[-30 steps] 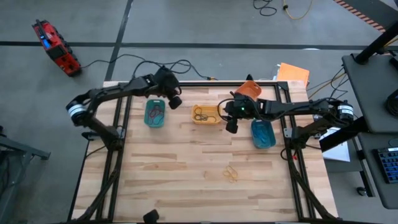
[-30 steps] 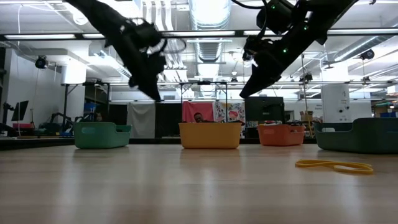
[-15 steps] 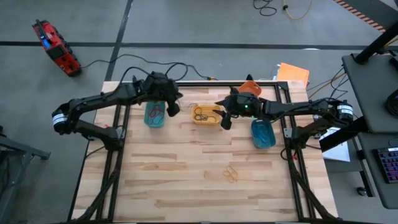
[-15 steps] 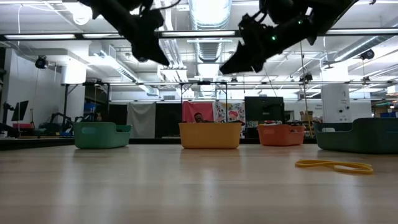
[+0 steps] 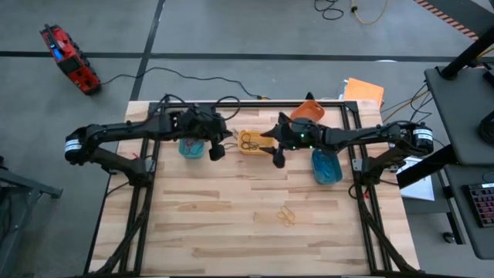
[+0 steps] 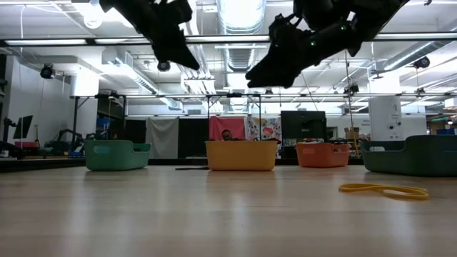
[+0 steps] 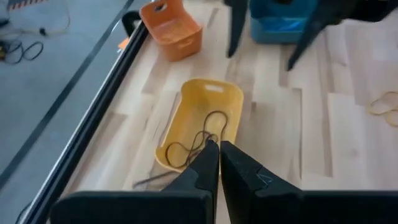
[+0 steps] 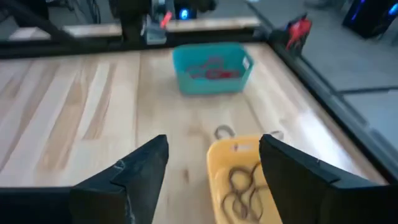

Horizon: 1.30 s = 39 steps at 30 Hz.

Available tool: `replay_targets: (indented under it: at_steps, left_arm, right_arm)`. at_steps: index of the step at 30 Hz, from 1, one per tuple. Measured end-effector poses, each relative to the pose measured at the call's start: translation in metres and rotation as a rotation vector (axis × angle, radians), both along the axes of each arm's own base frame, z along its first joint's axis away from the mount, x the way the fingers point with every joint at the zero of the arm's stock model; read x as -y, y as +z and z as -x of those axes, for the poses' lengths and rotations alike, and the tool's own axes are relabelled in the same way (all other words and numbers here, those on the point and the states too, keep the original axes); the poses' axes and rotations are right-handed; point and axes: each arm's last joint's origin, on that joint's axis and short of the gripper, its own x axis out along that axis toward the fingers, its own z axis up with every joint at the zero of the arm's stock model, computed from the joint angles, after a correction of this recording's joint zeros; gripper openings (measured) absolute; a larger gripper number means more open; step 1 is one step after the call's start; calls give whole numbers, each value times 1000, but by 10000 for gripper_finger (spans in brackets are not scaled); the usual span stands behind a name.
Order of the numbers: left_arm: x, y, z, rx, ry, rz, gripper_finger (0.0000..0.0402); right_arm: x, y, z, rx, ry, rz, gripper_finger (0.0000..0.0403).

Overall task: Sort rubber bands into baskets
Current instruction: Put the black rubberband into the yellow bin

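Observation:
Four baskets stand in a row at the table's far side: teal (image 5: 191,148), yellow (image 5: 255,143), orange (image 5: 311,110) and blue (image 5: 326,167). Dark bands lie in the yellow basket (image 7: 205,118), and red and dark ones in the teal basket (image 8: 212,67). Yellow-orange bands (image 5: 287,215) lie loose on the table near the middle. My left gripper (image 5: 218,151) is shut and hangs high between the teal and yellow baskets; I see nothing between its fingers (image 7: 214,144). My right gripper (image 5: 278,157) is open and empty, high over the yellow basket's right end (image 8: 214,168).
A small loop (image 8: 222,132) lies on the table beside the yellow basket's left end. A black frame rail runs along the table's far edge (image 5: 231,99). The near half of the table (image 5: 231,232) holds only the loose yellow-orange bands (image 6: 384,190).
My left gripper has risen and swung from over the teal basket's far end toward the near edge and the yellow basket. My right gripper has risen and tipped closer to level, pointing toward the table's left.

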Motion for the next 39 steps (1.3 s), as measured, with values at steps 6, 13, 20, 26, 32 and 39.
replay_targets:
  at_steps: [6,13,20,26,32,39]
  left_arm:
    - [-5,-25,-3,-134,66,19,19]
    - [-14,-79,-16,-346,86,8,109]
    - [-35,-115,-30,-437,51,-32,184]
    - [-57,-135,-30,-458,44,20,193]
    - [-64,-155,-26,-444,-10,69,187]
    - [-62,-171,-24,-432,-38,90,180]
  right_arm:
    - [-5,-9,4,-100,-6,-68,259]
    - [-7,-18,8,-195,-5,-102,263]
    - [-8,-19,9,-217,-5,-108,263]
    - [-8,-20,9,-222,-6,-109,267]
    - [-8,-20,10,-224,-6,-109,268]
    - [-8,-20,10,-223,-6,-109,263]
